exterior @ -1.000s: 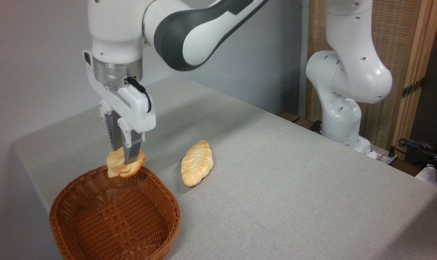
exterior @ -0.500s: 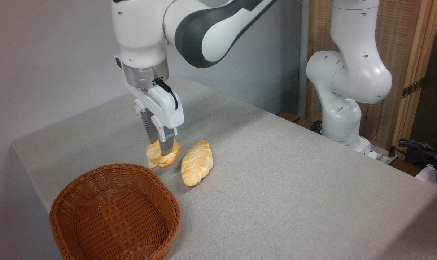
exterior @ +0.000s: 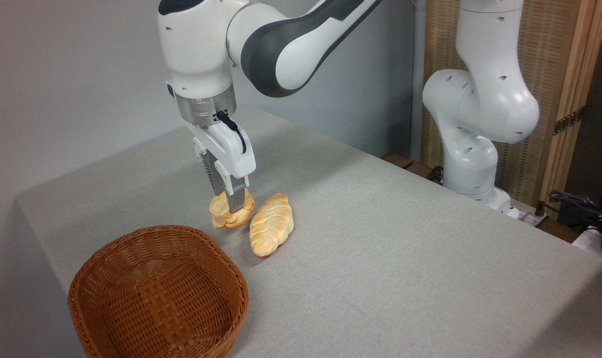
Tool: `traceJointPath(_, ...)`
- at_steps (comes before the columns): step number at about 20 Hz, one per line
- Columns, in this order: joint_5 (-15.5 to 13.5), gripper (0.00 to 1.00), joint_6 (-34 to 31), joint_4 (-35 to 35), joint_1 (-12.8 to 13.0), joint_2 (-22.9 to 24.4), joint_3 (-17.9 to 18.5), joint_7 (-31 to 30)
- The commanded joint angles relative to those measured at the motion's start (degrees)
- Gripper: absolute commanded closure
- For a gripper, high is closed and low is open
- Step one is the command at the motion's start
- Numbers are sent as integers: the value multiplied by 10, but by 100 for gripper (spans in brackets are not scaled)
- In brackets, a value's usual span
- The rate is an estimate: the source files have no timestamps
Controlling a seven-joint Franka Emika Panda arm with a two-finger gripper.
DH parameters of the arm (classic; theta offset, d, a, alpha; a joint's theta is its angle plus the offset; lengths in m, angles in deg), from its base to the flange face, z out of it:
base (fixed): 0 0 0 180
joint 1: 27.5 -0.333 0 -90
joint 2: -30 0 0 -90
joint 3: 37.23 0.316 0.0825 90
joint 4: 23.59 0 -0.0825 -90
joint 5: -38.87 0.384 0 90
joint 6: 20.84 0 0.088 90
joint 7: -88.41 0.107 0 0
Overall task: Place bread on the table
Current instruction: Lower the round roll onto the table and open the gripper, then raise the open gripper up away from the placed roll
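The small golden-yellow bread (exterior: 222, 214) hangs between the fingers of my gripper (exterior: 232, 206), which points straight down and is opening. The bun is just above or touching the grey speckled table (exterior: 390, 248); I cannot tell which. It sits close beside the left end of the braided loaf, past the basket's far rim.
A longer braided oval loaf (exterior: 271, 224) lies on the table just right of the bun. An empty brown wicker basket (exterior: 157, 293) stands at the front left corner. The arm's white base (exterior: 474, 149) rises at the back right, with cables (exterior: 584, 206) beyond it.
My gripper carried the bun from over the basket's far rim rightward and away, then lowered slightly beside the braided loaf. The basket and loaf stayed put.
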State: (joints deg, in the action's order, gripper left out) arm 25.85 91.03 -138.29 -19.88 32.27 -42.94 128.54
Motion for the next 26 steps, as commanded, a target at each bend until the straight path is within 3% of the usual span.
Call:
traceJointPath(1, 11, 0, 9, -4, 5, 1, 2, 8)
traceJointPath(9, 11, 0, 9, -1, 5, 3, 3, 8)
traceJointPath(17, 27, 0, 9, 38, -1, 12, 36, 7)
traceJointPath(20, 76, 0, 3, 43, -2, 12, 45, 0)
traceJointPath(26, 89, 0, 4, 64, -2, 14, 75, -7)
